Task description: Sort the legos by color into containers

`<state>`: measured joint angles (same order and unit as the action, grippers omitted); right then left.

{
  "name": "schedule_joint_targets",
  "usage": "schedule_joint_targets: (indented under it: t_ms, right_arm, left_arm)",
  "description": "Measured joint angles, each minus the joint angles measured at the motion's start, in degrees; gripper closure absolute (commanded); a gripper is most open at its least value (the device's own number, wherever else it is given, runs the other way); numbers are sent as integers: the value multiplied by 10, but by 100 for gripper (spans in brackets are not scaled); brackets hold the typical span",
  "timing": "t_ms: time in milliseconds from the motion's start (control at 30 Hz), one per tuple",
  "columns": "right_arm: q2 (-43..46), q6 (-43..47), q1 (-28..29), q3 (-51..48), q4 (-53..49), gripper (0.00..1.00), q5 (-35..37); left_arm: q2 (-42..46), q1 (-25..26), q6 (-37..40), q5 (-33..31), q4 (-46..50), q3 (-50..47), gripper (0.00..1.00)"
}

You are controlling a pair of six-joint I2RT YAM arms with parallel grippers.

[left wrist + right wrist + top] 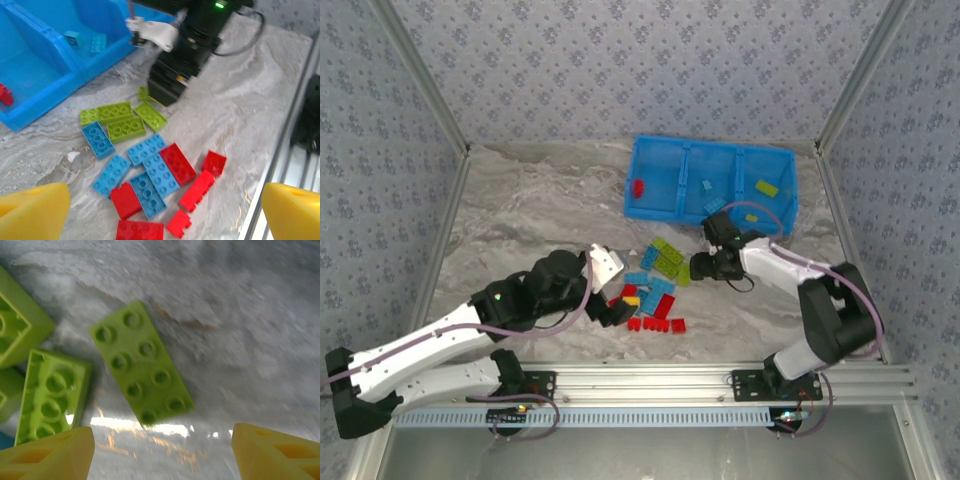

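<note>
Legos [655, 285]: red, blue and yellow-green bricks clustered on table [540, 200] near blue tray [660, 213]; a few inside it. Left gripper [165, 212] spread wide over cluster, empty. Right gripper [162, 452] parted by yellow-green brick [141, 369], not grasping.

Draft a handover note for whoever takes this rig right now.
Left end effector: open, empty, by the loose pile.
Right end effector: open, empty, above a yellow-green brick on the table.
Done: tray holds one red brick in its left compartment, light blue bricks in the middle, yellow-green ones in the right.
Left to do: the loose pile between the arms, all three colours.
</note>
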<state>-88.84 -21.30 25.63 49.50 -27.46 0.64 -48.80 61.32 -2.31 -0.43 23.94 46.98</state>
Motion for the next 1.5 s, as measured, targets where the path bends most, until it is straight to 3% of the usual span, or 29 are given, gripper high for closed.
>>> schedule_joint_targets:
  t_ms: [167, 333, 500, 600, 767, 900, 967, 1067, 1200, 1367, 1500]
  right_arm:
    - [-58, 16, 0, 22, 19, 46, 7]
    - [-63, 14, 3, 28, 9, 62, 30]
    - [-44, -3, 13, 12, 14, 67, 45]
    - [5, -24, 25, -21, 13, 71, 48]
    - [170, -65, 30, -55, 1, 71, 62]
    - [285, -79, -22, -48, -3, 70, 74]
    - [299, -76, -71, -31, -4, 70, 75]
    - [252, -61, -155, 19, 2, 70, 69]
    - [93, -43, -241, 121, 19, 68, 49]
    - [-90, -31, -271, 250, 18, 54, 20]
    - [-147, -33, -271, 306, 5, 42, 10]
  left_arm:
    - [31, 0, 3, 17, 19, -32, 1]
    - [38, 0, 3, 20, 20, -37, 1]
    - [37, 0, 8, 22, 19, -39, 1]
    - [37, 0, 10, 32, 11, -43, 1]
    - [42, 2, 13, 72, -32, -60, 1]
    - [59, 3, 11, 102, -82, -80, 1]
    - [65, 3, 7, 107, -107, -87, 1]
    - [66, 3, -2, 104, -131, -91, 1]
    - [62, 3, -24, 84, -143, -91, 1]
    - [55, 3, -71, 41, -133, -91, 1]
    - [50, 3, -126, -19, -112, -89, 1]
